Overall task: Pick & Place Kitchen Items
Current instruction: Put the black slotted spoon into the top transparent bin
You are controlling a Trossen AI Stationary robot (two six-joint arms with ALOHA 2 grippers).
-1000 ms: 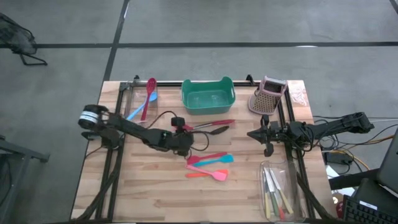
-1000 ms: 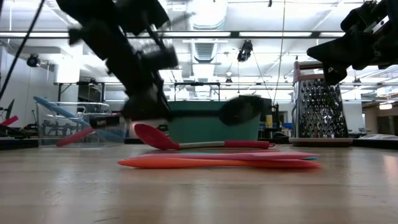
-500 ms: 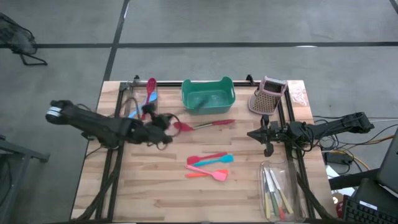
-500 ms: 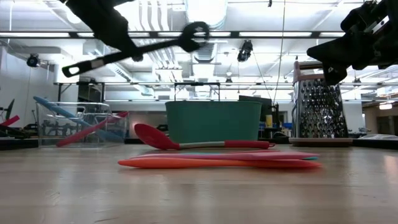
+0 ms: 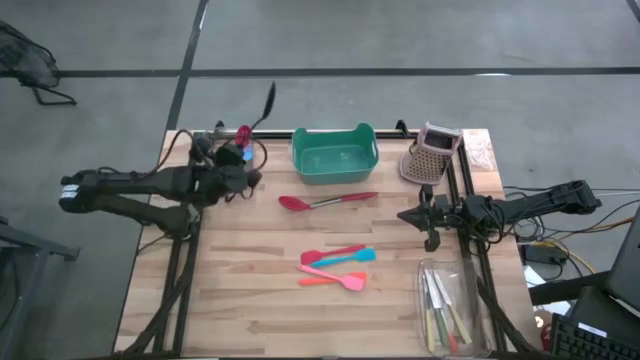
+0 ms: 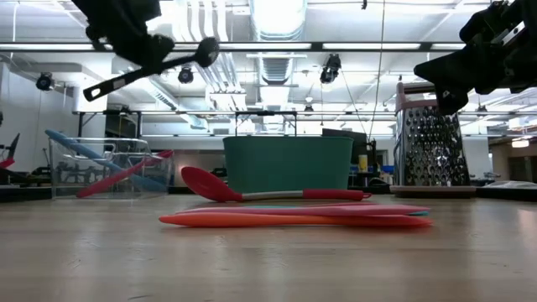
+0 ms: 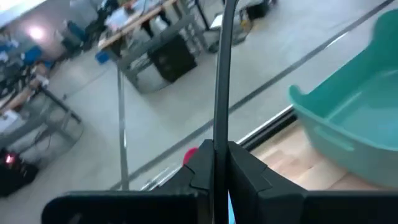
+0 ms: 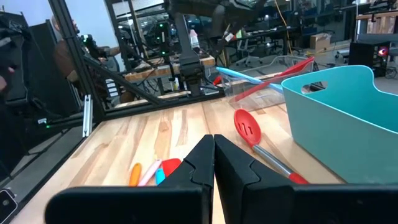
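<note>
Pale wood-plank table (image 5: 250, 290), smooth, matt. Teal tub (image 5: 335, 155): smooth plastic w/ slight sheen. Red slotted spoon (image 5: 325, 201): glossy. Clear plastic bin (image 6: 105, 164) far left. Far right, perforated grater (image 6: 430, 143) looks like shiny metal.

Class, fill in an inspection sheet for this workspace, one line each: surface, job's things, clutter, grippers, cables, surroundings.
Surface: wooden table.
Job's things: black spoon held aloft; red spoon lying before teal tub; four small spatulas mid-table; utensils in clear tray.
Clutter: pinkish holder.
Grippers: left gripper shut on black spoon; right gripper shut, empty, at table's right.
Cables: bundle off the right edge.
Surroundings: grey floor.
</note>
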